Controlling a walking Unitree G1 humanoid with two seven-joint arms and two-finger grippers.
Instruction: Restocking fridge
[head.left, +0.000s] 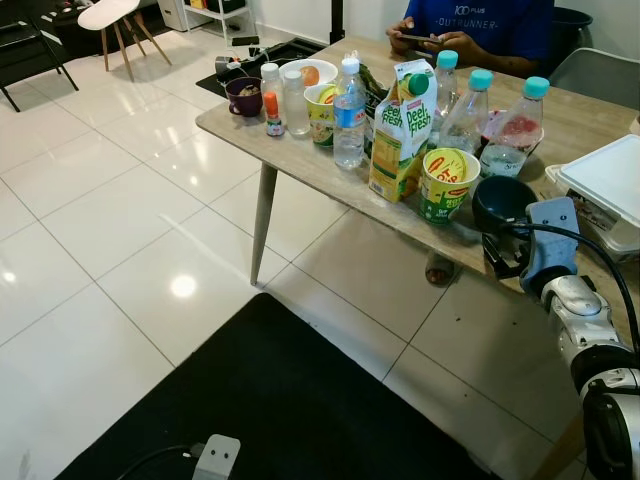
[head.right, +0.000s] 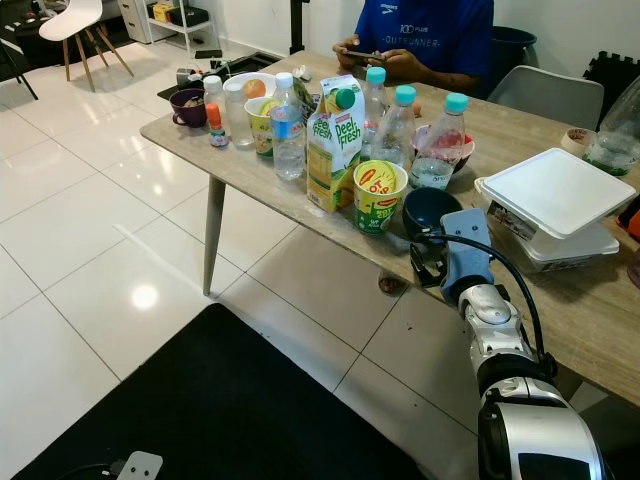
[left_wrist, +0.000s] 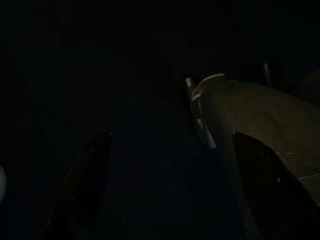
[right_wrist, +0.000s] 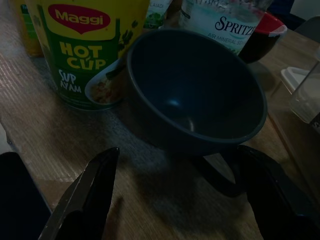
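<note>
A wooden table (head.left: 300, 155) carries the groceries: a Peel Fresh juice carton (head.left: 398, 130), a green Maggi hot cup (head.left: 444, 185), a clear water bottle (head.left: 348, 112) and teal-capped Spritzer bottles (head.left: 466, 112). An empty dark blue mug (right_wrist: 200, 95) sits at the near edge beside the Maggi cup (right_wrist: 85, 50). My right gripper (head.right: 428, 262) hovers at that edge, open, with its fingers (right_wrist: 95, 185) spread just short of the mug. The left arm hangs idle in the dark, and its fingers (left_wrist: 85, 175) stand apart.
A white lidded container (head.left: 610, 190) lies right of the dark blue mug. A purple mug (head.left: 243, 96), small jars and another cup crowd the table's left end. A person in a blue shirt (head.left: 470, 25) sits at the far side. A black mat (head.left: 270, 400) covers the floor below me.
</note>
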